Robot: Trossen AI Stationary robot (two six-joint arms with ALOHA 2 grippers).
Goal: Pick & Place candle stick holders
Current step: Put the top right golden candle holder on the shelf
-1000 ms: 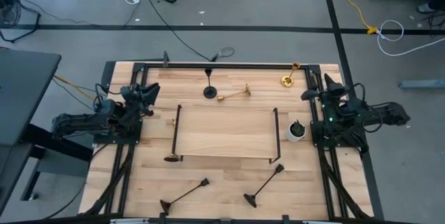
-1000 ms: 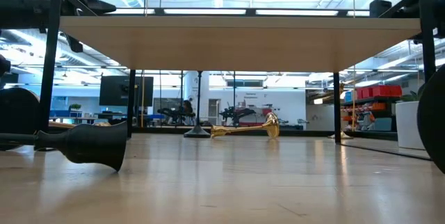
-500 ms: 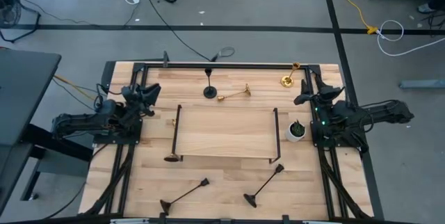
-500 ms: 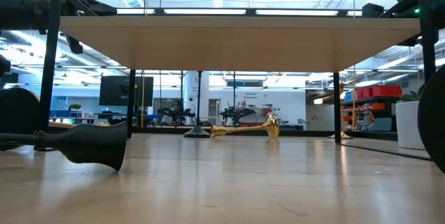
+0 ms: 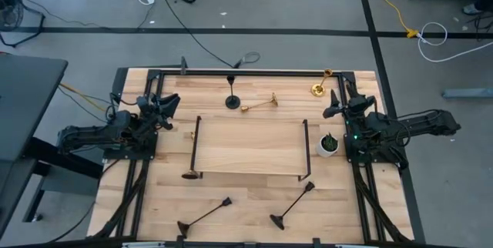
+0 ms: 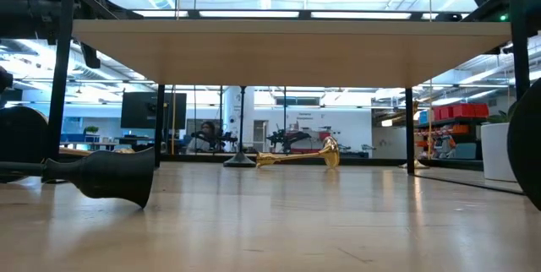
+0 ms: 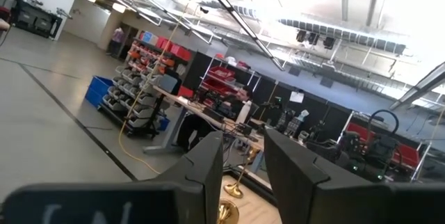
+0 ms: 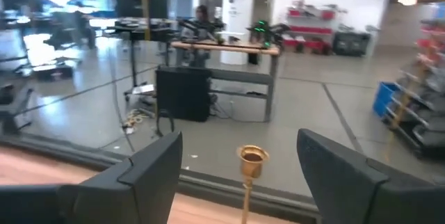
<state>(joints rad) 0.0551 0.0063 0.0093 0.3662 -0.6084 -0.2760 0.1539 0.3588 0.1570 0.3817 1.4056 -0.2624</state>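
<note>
Several candle stick holders are on the table. A black one (image 5: 232, 98) and a gold one (image 5: 320, 87) stand upright on their disc bases at the far side. A gold one (image 5: 260, 105) lies on its side between them and also shows in the low view (image 6: 296, 155). Two black ones (image 5: 204, 217) (image 5: 291, 206) lie near the front edge, and another gold one (image 5: 189, 174) is at the board's near left corner. My left gripper (image 5: 168, 103) is open and empty at the left. My right gripper (image 5: 335, 103) is wide open and empty, and the upright gold holder (image 8: 250, 165) stands beyond its fingers.
A raised wooden board (image 5: 250, 148) with thin black bar handles stands mid-table. A small white pot with a green plant (image 5: 329, 144) stands at the board's right end, close under my right arm. A black frame rail (image 5: 254, 72) runs along the far edge.
My right gripper has moved toward the table's left, toward the upright gold holder, staying open. Nothing on the table has moved.
</note>
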